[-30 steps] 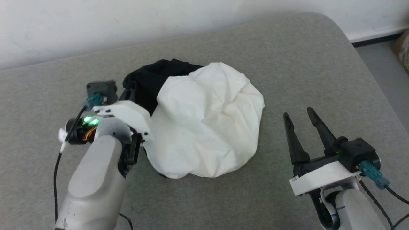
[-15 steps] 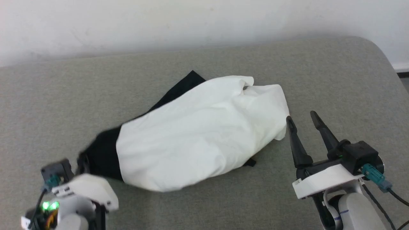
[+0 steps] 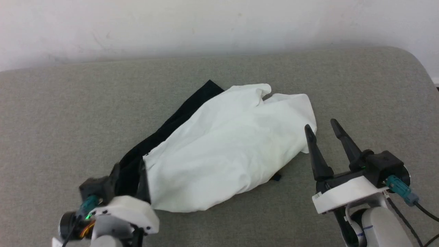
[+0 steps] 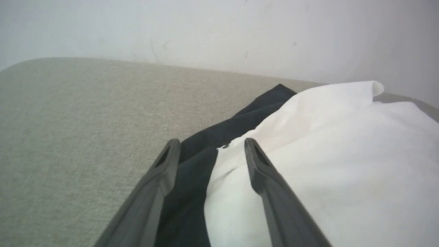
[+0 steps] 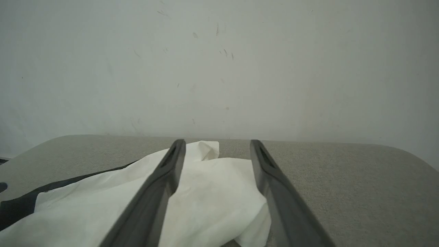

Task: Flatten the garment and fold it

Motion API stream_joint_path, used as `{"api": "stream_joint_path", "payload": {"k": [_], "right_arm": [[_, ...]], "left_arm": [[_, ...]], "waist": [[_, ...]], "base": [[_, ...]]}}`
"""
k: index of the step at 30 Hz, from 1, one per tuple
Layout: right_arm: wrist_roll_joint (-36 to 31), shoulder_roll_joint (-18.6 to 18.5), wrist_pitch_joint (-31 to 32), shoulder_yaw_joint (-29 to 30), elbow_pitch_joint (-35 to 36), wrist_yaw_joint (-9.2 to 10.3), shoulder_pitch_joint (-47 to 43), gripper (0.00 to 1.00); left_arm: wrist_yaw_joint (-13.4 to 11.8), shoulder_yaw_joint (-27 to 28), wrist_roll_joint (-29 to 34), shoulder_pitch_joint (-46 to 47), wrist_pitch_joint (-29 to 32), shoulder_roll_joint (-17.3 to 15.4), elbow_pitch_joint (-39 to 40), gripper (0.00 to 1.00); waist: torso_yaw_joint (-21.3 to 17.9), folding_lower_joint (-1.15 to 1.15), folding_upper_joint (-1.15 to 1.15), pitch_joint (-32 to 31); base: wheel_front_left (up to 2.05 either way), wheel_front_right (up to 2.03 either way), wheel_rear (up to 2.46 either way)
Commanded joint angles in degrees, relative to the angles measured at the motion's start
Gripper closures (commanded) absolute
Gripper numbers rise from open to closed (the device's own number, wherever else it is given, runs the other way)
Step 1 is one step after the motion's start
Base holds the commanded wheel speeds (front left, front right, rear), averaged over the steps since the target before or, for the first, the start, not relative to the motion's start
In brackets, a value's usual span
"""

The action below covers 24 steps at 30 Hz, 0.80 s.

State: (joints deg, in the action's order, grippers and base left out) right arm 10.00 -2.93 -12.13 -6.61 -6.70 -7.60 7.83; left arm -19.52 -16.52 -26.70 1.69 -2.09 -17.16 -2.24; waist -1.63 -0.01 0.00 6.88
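Garment (image 3: pixel 223 147) lies crumpled on the grey cushion (image 3: pixel 68 113). Left gripper (image 4: pixel 211 142) stands wide at its black edge, gripping nothing; right gripper (image 3: pixel 320 124) gapes empty alongside.

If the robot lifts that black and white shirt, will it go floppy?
Probably floppy: the garment lies in soft wrinkles and folds, so it would likely droop. It looks thin, so probably light. Lying slumped on the grey surface, it shouldn't roll.
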Motion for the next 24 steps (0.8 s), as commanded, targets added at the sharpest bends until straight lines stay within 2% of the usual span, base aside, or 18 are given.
{"api": "stream_joint_path", "payload": {"k": [1,6,10,13,17,23,24], "right_arm": [[0.05,0.05,0.14,-0.23,0.16,0.11,0.00,0.00],[0.32,0.05,0.07,-0.20,0.44,0.11,0.55,0.00],[0.51,0.05,-0.10,-0.57,0.34,0.11,1.42,0.00],[0.81,0.05,-0.37,-0.96,0.18,0.11,2.04,0.00],[1.22,0.05,-0.88,-1.29,-0.36,0.11,2.78,0.00],[1.61,0.05,-1.63,-1.02,-1.13,0.11,3.33,0.00],[1.66,0.05,-1.74,-1.01,-1.23,0.11,3.39,0.00]], "left_arm": [[0.57,-0.52,0.79,1.54,-0.54,0.22,0.14,0.00],[5.18,-5.84,3.80,11.30,0.80,0.82,-2.54,0.00],[9.95,-9.75,4.69,21.29,5.56,1.90,-8.90,0.00],[12.70,-11.97,4.90,27.79,12.04,2.07,-15.96,0.00],[13.49,-13.82,6.03,34.48,22.97,0.81,-24.81,0.00],[13.95,-14.74,6.21,39.71,33.25,-0.69,-29.98,0.00],[14.30,-14.85,5.80,39.89,34.98,-0.82,-30.24,0.20]], "waist": [[-0.47,0.01,0.00,0.17],[-2.58,0.01,0.00,1.62],[-5.44,0.01,0.00,3.64],[-8.05,0.01,0.00,5.30],[-11.40,0.01,0.00,7.21],[-14.22,0.01,0.00,9.34],[-14.38,0.01,0.00,9.43]], "base": [[0.00,0.00,0.00],[0.00,0.00,0.00],[0.00,0.00,0.00],[0.00,0.00,0.00],[0.00,0.00,0.00],[0.00,0.00,0.00],[0.00,0.00,0.00]]}}
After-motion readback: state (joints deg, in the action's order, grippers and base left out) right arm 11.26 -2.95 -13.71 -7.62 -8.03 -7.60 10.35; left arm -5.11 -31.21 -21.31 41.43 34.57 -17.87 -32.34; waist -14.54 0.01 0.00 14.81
